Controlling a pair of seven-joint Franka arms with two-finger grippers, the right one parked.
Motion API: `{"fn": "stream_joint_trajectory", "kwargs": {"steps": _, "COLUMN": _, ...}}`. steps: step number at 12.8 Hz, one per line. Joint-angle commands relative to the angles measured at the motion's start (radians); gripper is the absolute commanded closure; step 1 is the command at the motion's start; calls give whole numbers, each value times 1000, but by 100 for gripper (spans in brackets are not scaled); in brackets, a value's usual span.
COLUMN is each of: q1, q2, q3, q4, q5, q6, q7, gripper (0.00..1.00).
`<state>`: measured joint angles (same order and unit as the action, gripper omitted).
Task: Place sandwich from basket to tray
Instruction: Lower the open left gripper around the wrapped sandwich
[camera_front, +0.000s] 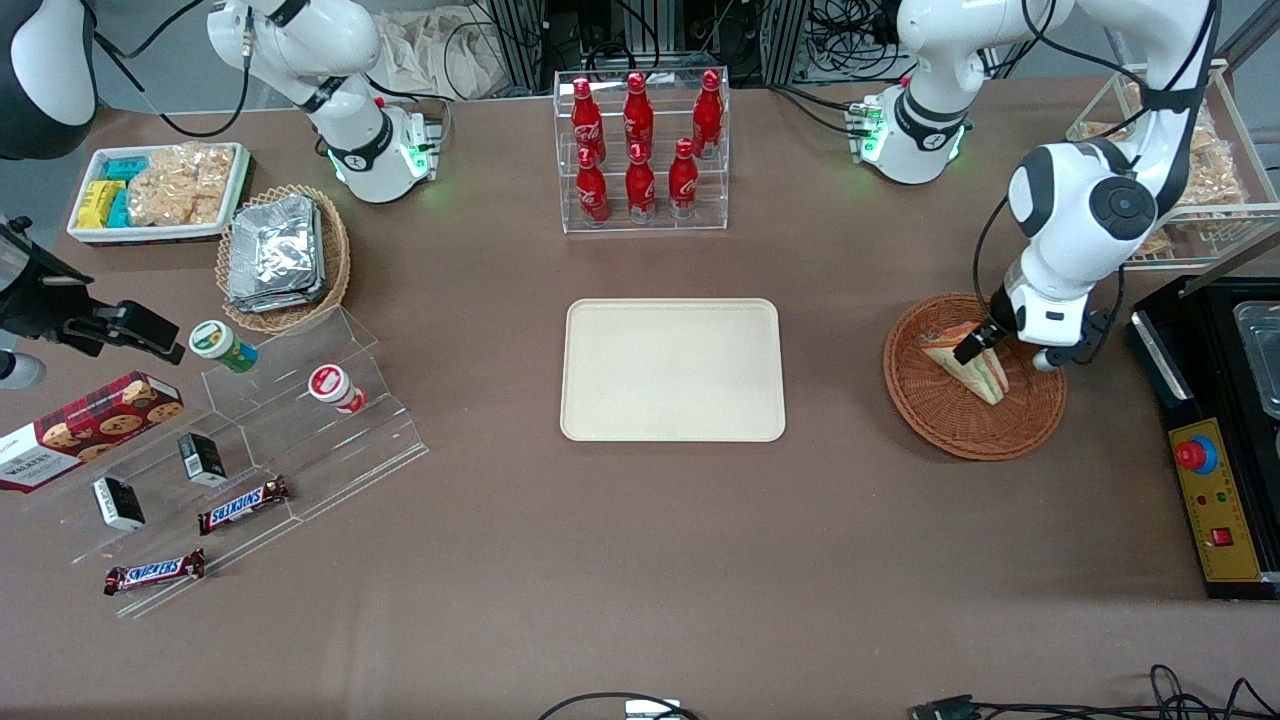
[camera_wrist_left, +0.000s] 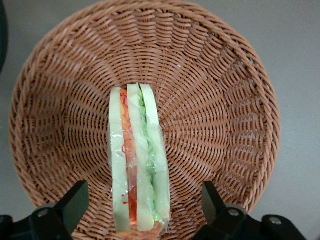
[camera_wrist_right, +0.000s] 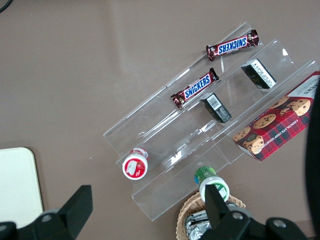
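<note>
The sandwich (camera_front: 970, 362) stands on edge in the reddish-brown wicker basket (camera_front: 940, 415), toward the working arm's end of the table. In the left wrist view its red, green and pale bread layers (camera_wrist_left: 137, 160) run along the basket's floor (camera_wrist_left: 225, 125). My left gripper (camera_front: 1003, 352) hangs low over the basket and is open. Its two black fingers (camera_wrist_left: 75, 200) stand on either side of the sandwich's near end, each with a gap to the bread. The left gripper (camera_wrist_left: 144, 200) holds nothing. The cream tray (camera_front: 672, 370) lies bare at the table's middle.
A clear rack of red bottles (camera_front: 640, 150) stands farther from the camera than the tray. A black control box with a red button (camera_front: 1215, 490) sits beside the basket. Clear steps with snack bars (camera_front: 240, 470), a foil-pack basket (camera_front: 283, 255) and a white dish (camera_front: 160, 190) lie toward the parked arm's end.
</note>
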<state>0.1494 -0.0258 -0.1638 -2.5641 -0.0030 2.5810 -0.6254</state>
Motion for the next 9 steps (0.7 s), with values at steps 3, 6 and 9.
{"fn": "stream_joint_trajectory", "kwargs": {"steps": 3, "q1": -5, "q2": 39, "q3": 0, "q4": -62, "q5": -9, "q6": 122, "q7": -20, "gripper": 0}}
{"fn": "stream_joint_trajectory", "kwargs": {"steps": 6, "q1": -5, "q2": 70, "q3": 1, "q4": -74, "q5": -9, "q6": 154, "q7": -20, "gripper": 0}}
{"fn": "stream_joint_trajectory", "kwargs": {"steps": 9, "q1": -5, "q2": 75, "q3": 1, "q4": -73, "q5": -8, "q6": 156, "q7": -19, "gripper": 33}}
